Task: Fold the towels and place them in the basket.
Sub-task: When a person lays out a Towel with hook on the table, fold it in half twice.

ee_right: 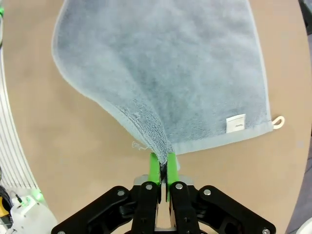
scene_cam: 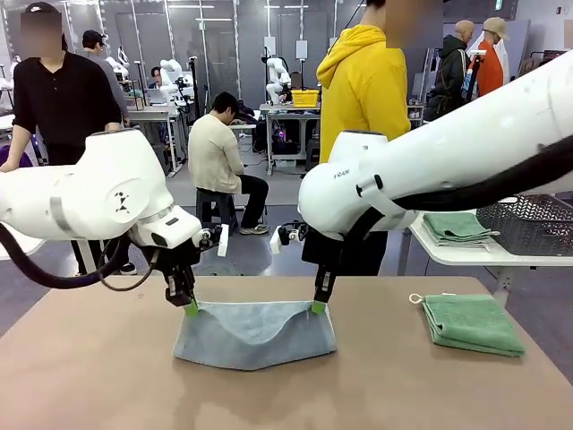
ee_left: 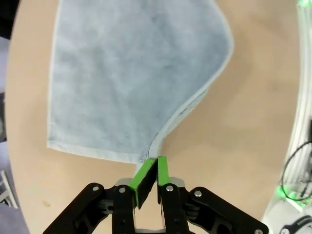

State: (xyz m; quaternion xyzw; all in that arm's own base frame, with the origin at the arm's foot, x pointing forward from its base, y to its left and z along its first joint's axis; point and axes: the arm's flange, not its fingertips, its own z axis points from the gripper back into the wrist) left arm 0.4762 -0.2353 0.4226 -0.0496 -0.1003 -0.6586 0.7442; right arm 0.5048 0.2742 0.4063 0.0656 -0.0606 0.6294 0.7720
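Left hand (scene_cam: 192,307) and right hand (scene_cam: 318,307) pinch towel (scene_cam: 255,339) corners.

The front camera faces across the table (scene_cam: 81,376), well back from the left claw (scene_cam: 191,309) and right claw (scene_cam: 318,307). Each wrist camera looks down from close behind its own claw. All share the towel (scene_cam: 255,336) at the tips.

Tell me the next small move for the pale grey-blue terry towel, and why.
Probably carry both corners evenly across to the towel's opposite edge and lay them there: the left gripper and right gripper each pinch a lifted corner of the pale grey-blue terry towel, which sags between them.
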